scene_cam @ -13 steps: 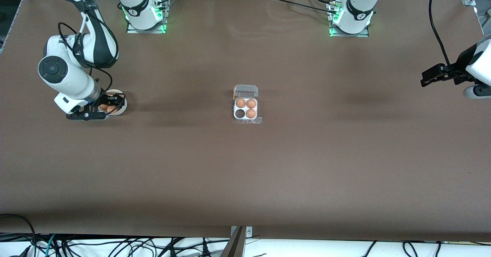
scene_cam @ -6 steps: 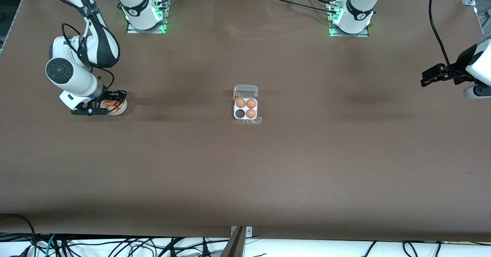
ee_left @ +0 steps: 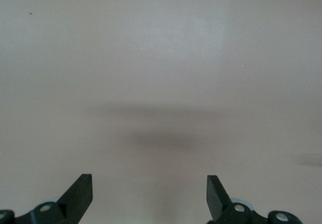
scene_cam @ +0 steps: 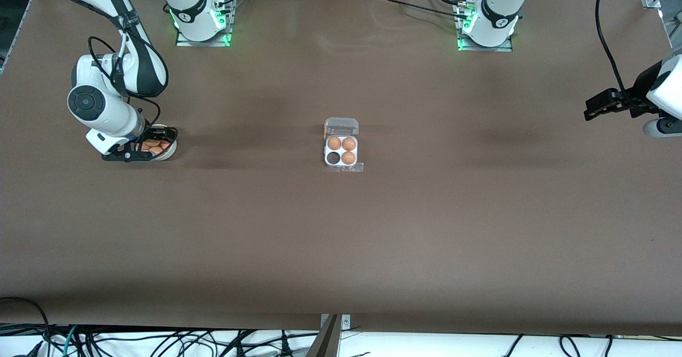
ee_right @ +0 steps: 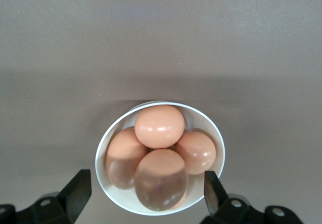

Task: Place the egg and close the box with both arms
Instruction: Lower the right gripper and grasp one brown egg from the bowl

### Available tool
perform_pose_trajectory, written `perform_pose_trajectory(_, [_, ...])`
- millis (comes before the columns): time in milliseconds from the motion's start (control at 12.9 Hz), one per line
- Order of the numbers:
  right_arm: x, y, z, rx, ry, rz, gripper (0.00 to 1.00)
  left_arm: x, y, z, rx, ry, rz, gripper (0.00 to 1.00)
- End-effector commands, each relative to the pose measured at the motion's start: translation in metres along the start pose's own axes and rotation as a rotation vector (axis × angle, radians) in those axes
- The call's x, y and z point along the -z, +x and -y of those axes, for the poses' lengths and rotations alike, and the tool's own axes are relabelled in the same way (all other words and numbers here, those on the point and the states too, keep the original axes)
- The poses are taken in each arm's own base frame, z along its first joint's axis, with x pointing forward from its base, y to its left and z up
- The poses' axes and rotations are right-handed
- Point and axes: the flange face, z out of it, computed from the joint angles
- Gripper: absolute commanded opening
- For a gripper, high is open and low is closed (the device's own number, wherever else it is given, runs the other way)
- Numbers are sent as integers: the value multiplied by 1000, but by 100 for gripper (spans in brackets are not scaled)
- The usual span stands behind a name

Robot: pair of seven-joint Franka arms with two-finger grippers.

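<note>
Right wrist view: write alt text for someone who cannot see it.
Four brown eggs are piled in a round white bowl on a brown table, seen from above. The right hand hovers over the bowl, its black fingers spread wide to either side.

The right gripper [ee_right: 142, 194] hangs over the white bowl [scene_cam: 166, 152] with its fingers spread wide, and 4 eggs [ee_right: 159, 126] fill the bowl, piled close together, so little room stays between them. The box [scene_cam: 341, 152] stands alone at the middle of the table [scene_cam: 373, 229], lid open, with 3 eggs in it and 1 cell [scene_cam: 333, 157] free, the one nearer the front camera toward the right arm's end. Between bowl and box the brown surface is bare. The left gripper [ee_left: 149, 194] waits, fingers apart, over bare table at the left arm's end
</note>
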Motion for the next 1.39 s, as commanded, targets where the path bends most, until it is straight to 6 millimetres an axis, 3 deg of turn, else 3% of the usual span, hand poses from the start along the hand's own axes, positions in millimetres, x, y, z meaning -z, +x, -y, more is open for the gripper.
perform_pose_trajectory(0, [-3, 0, -1, 21, -9, -10, 92, 7, 3, 1, -21, 29, 1, 100])
perform_pose_trajectory(310, [-5, 1, -2, 61, -9, -7, 70, 7, 3, 0, -22, 29, 1, 100])
perform_pose_trajectory(697, [-10, 3, -12, 92, -9, -6, 50, 9, 3, 1, -22, 28, -4, 100])
perform_pose_trajectory(1317, [-3, 8, -12, 94, -12, -13, 28, 11, 2, -2, -24, 27, -5, 100])
